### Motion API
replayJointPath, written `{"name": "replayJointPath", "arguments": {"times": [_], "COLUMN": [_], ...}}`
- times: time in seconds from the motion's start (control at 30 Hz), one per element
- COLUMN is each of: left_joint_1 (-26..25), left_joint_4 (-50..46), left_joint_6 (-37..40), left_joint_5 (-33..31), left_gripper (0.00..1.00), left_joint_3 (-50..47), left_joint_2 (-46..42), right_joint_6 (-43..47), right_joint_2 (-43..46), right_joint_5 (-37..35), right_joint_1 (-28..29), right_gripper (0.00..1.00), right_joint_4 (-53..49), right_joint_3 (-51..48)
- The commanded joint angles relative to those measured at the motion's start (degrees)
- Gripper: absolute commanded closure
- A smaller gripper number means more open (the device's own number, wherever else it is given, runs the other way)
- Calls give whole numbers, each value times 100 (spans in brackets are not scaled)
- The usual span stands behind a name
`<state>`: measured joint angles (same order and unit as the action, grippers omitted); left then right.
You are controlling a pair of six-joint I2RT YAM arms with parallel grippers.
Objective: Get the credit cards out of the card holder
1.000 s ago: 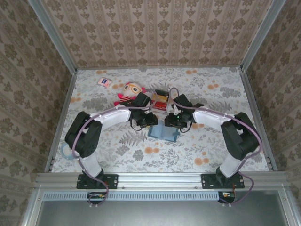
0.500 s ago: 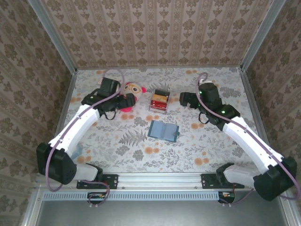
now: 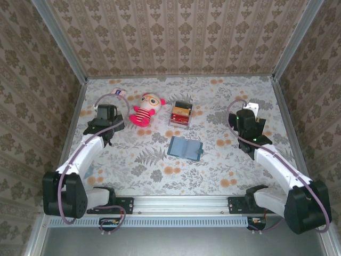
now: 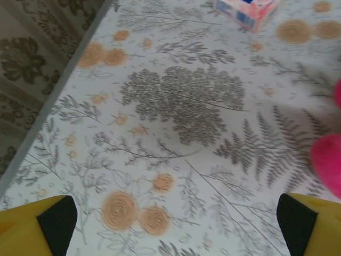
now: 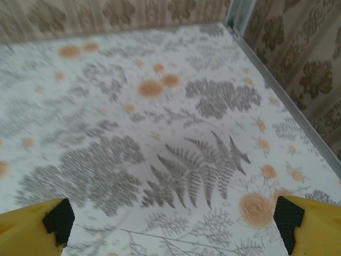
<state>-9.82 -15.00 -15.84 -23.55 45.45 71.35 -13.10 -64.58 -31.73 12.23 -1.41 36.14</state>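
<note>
The teal card holder (image 3: 185, 148) lies open and flat in the middle of the table, its blue-grey inside facing up. The credit cards (image 3: 181, 114), a small red, tan and dark pile, lie just behind it, apart from it. My left gripper (image 3: 106, 111) hangs over the left side of the table, beside the plush doll. In the left wrist view my left gripper (image 4: 176, 224) is open over bare cloth. My right gripper (image 3: 248, 114) is over the right side, well clear of the holder. The right wrist view shows my right gripper (image 5: 174, 221) open with nothing between its fingers.
A pink plush doll (image 3: 145, 109) lies left of the cards, its foot (image 4: 327, 165) near my left gripper. A small white-pink-blue packet (image 3: 118, 93) (image 4: 248, 8) sits at the back left. Metal rails and patterned walls (image 3: 72, 122) (image 5: 282, 90) close in the table.
Both arms have swung away from the card holder out to the sides of the table, and both grippers have opened. The holder and the cards have stayed put.
</note>
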Motion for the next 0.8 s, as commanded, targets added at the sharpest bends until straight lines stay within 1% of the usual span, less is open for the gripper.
{"name": "replayJointPath", "arguments": {"times": [0.0, 0.07, 0.13, 0.23, 0.33, 0.37, 0.47, 0.63, 0.7, 0.77], "left_joint_1": [167, 304, 478, 543, 754, 824, 939, 956, 966, 993], "left_joint_4": [1023, 1282, 1698, 2830, 3424, 3557, 3928, 5139, 5381, 5970], "left_joint_6": [581, 645, 903, 1298, 1357, 1380, 1389, 1574, 1678, 1763], "left_joint_5": [-397, -155, 544, 824, 1181, 1244, 1355, 1923, 2126, 2342], "left_gripper": [0, 0, 2, 1, 0, 0, 0, 0, 0, 0], "left_joint_3": [-245, -396, -625, -1307, -1752, -1820, -1983, -2334, -2379, -2550], "left_joint_2": [98, 99, 53, -133, -202, -176, -26, 388, 439, 604], "right_joint_6": [256, 420, 556, 765, 926, 958, 1140, 1303, 1222, 1123], "right_joint_2": [-314, -487, -595, -849, -1149, -1182, -1237, -1319, -1303, -1296], "right_joint_5": [-355, -343, -256, 48, 246, 364, 782, 1434, 1752, 2038], "right_joint_1": [-144, -176, -233, -347, -405, -422, -512, -717, -854, -977], "right_gripper": [0, 0, 0, 0, 0, 0, 0, 0, 0, 0], "right_joint_4": [1097, 1586, 1997, 2367, 2697, 2694, 3358, 3952, 3993, 4116], "right_joint_3": [-338, -574, -753, -840, -875, -844, -1026, -1192, -1213, -1268]}}
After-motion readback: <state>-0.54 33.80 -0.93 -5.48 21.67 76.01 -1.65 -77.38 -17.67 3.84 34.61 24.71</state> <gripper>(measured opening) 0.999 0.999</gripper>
